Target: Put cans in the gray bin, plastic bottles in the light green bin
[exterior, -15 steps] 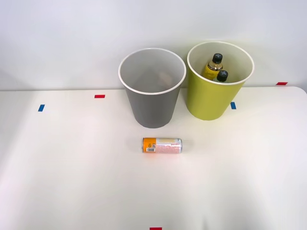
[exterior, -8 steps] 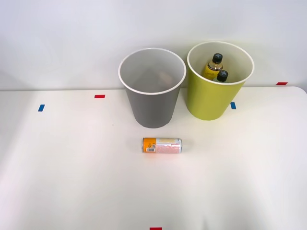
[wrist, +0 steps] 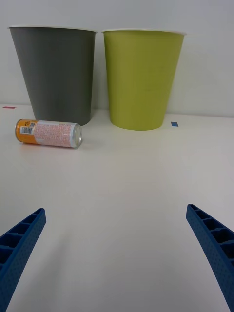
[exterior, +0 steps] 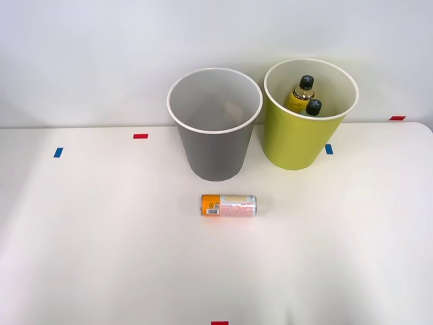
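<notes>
Pincer (wrist: 117, 253) of the right arm stands wide open, blue ribbed fingers (wrist: 19, 243) spread to the two corners of the wrist view, holding nothing and touching nothing; bare counter (wrist: 126, 195) lies between them.

Remaining can (wrist: 48, 133): orange and pale pink, lying on its side on the counter, well ahead of the pincer at about 11 o'clock as the wrist camera faces. Its long axis runs crosswise to the line of approach, orange end outward, silver end toward the centre line. From the front view the can (exterior: 229, 205) lies at 6 o'clock from the gray bin (exterior: 214, 125), near its base but apart from it.

Light green bin (exterior: 310, 115) stands just beside the gray bin at its 3 o'clock, with two black-capped bottles (exterior: 302, 95) inside.

Judgement: the coming move calls for an advance forward and to the can's side, fingers straddling the can across its narrow body, since the long axis already lies square to the approach.
</notes>
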### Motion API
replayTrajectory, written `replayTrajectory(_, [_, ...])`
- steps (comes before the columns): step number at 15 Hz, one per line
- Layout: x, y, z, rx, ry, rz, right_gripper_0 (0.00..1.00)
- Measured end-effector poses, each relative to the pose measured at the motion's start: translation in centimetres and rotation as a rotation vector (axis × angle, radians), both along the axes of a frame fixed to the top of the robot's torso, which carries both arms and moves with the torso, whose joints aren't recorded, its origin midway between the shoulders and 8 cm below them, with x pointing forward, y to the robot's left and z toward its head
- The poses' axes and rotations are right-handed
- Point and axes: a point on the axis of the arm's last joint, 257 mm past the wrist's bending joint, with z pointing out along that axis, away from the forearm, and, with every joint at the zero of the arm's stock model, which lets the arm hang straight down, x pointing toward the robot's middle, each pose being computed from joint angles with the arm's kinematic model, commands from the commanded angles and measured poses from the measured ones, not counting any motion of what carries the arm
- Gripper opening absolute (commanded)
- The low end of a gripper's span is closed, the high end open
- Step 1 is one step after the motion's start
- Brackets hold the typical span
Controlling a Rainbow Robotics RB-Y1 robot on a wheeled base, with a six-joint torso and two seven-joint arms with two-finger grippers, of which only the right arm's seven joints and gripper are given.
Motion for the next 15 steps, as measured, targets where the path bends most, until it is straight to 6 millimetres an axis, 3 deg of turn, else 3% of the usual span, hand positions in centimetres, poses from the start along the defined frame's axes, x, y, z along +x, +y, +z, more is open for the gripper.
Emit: replayTrajectory(15, [0.0, 0.0, 0.0, 0.0, 0.0, 0.0, 1.0])
